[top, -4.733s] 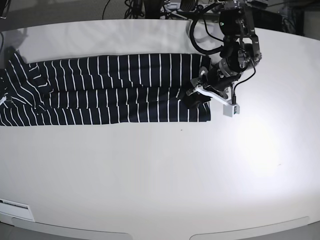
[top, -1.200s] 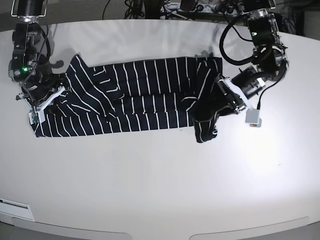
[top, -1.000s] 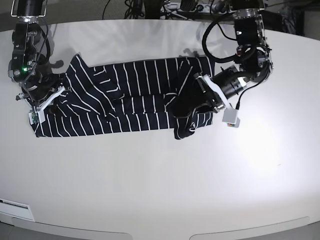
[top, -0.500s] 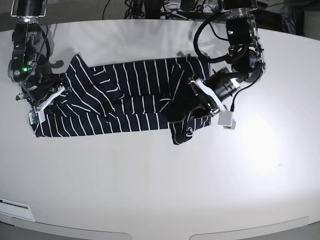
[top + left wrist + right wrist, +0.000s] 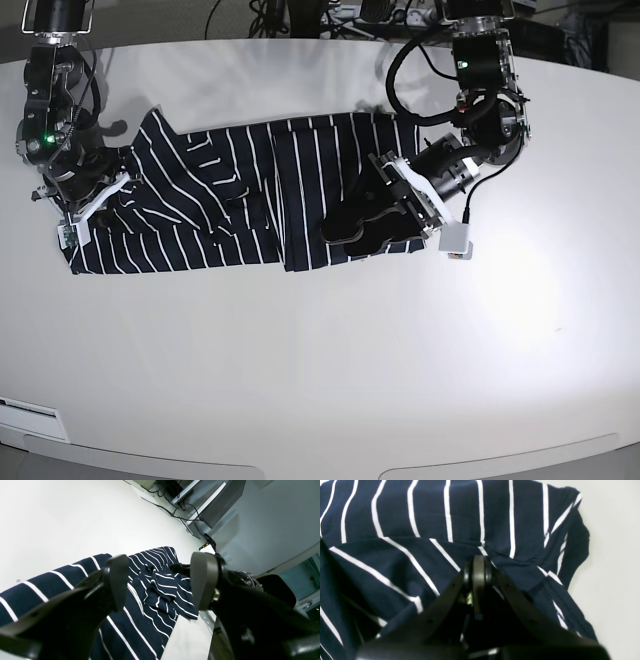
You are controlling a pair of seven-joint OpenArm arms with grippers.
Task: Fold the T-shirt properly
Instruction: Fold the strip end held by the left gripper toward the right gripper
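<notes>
White table, striped T-shirt flat; cables behind.

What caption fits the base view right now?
Left gripper open above the striped T-shirt; right gripper shut at its far end.

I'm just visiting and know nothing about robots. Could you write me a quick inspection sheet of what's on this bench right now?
Surface: white table, bare in front of the shirt.
Job's things: dark striped T-shirt lying flat in a long band, its end by the left gripper laid over the middle, rumpled near the right gripper.
Clutter: nothing seen.
Grippers: left gripper open above the shirt, nothing between its fingers; right gripper shut on a bunched fold of the T-shirt.
Cables: black cables loop along the left arm; more cables lie beyond the table's edge.
Surroundings: grey equipment and a pale wall behind the table.
</notes>
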